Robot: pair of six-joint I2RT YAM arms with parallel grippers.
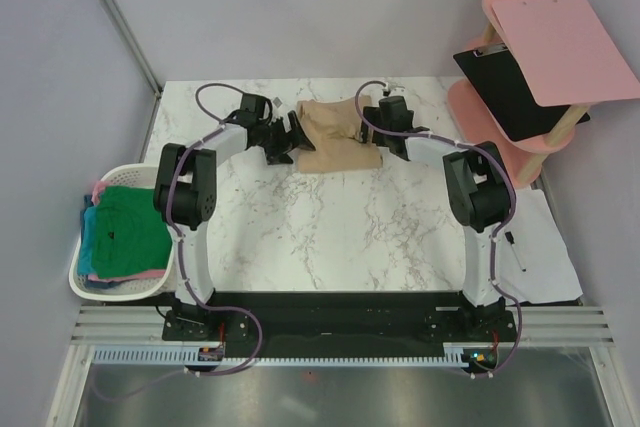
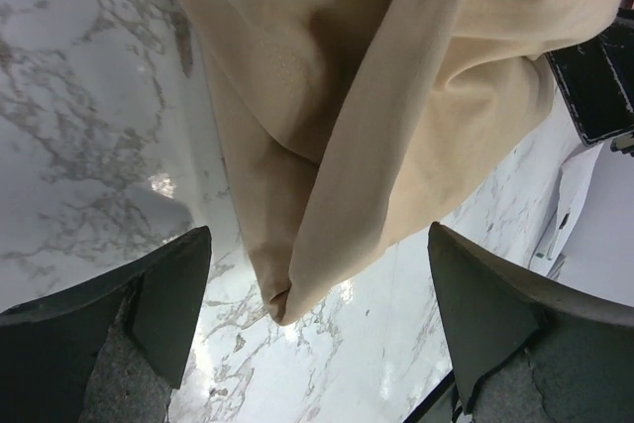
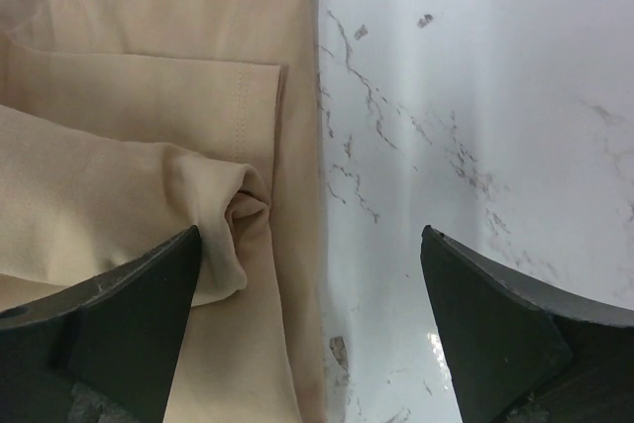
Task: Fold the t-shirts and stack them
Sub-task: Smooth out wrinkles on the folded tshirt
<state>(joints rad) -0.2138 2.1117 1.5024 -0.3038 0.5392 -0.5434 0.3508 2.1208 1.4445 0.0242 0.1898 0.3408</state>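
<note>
Soft matt cloth t-shirt (image 1: 335, 142) on glossy (smooth, marble-veined) table (image 1: 330, 237).

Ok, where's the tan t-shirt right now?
Top view: the tan t-shirt lies bunched at the far centre of the table, between the left end effector and right end effector.

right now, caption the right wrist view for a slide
Right gripper open over the tan t-shirt edge, marble table

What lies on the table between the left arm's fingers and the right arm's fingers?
The tan t-shirt, bunched and partly folded, lies between the left fingers and the right fingers, both open. The top view shows this.
</note>
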